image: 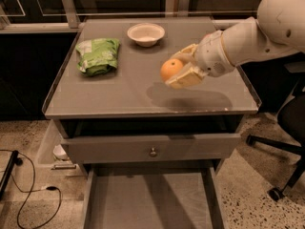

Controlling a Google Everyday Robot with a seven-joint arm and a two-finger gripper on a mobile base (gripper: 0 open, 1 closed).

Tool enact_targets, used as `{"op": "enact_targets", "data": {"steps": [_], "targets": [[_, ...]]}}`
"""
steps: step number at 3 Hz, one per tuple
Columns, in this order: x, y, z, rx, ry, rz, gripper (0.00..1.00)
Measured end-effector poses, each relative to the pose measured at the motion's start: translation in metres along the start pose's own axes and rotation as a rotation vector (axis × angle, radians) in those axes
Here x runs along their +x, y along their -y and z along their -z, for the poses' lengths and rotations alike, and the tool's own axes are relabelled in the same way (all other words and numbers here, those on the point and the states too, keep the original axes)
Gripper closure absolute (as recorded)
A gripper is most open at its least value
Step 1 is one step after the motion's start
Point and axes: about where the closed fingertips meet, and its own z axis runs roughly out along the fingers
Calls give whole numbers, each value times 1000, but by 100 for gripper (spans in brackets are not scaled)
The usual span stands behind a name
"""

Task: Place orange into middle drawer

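The orange (170,69) is held between the cream fingers (187,78) of my gripper (178,69), lifted above the grey cabinet top (128,92), right of its middle. The white arm reaches in from the upper right. The gripper is shut on the orange. Below the front edge, a wide grey drawer (147,202) stands pulled out with a bare flat floor and low side walls. Above it a drawer front with a small round metal knob (153,152) is slightly open.
A green bag (97,55) lies at the top's left. A white bowl (146,34) sits at the back middle. A black office chair base (281,151) stands on the floor at the right. Cables (28,190) lie on the floor at the left.
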Motion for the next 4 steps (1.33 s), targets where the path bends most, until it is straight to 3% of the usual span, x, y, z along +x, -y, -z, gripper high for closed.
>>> {"op": "enact_targets", "data": {"steps": [2,4], "targets": [[25,-81,40,4,-20,9,100],[44,-152,37,-50,-20,-31,100]]}}
